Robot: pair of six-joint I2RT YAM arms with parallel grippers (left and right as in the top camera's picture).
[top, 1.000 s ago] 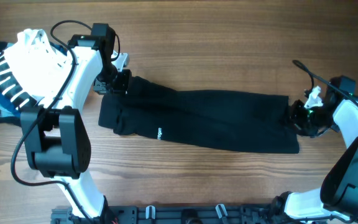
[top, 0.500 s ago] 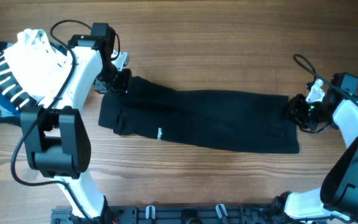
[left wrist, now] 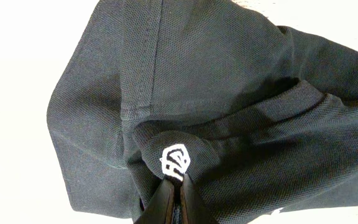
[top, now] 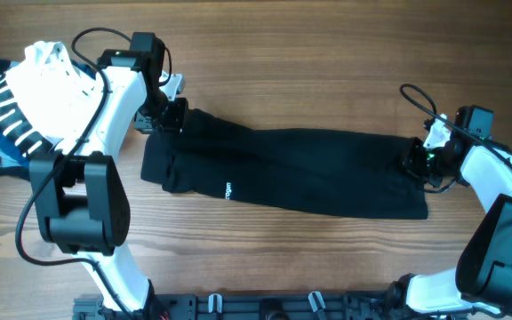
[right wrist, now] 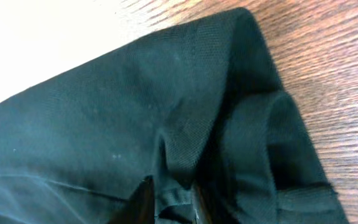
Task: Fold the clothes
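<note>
The clothes (top: 292,169), a black T-shirt, lie as a long folded strip across the middle of the wooden table (top: 327,53), with small white lettering (top: 228,189) near the left end. My left gripper (top: 174,116) is at the strip's upper left corner. In the left wrist view it (left wrist: 174,180) is shut on a fold of the black fabric (left wrist: 229,74) just below a white logo (left wrist: 174,163). My right gripper (top: 419,160) sits on the strip's right end. In the right wrist view it (right wrist: 169,186) is partly open at a raised ridge of the fabric (right wrist: 104,124).
A white garment (top: 56,80) and a navy white-striped garment (top: 3,111) are piled at the far left, behind the left arm. A black rail (top: 265,307) runs along the front edge. Cables (top: 420,93) loop above the right wrist.
My right gripper has shifted left onto the shirt's right end and its jaws have narrowed on a fold. The left gripper and the shirt have stayed put.
</note>
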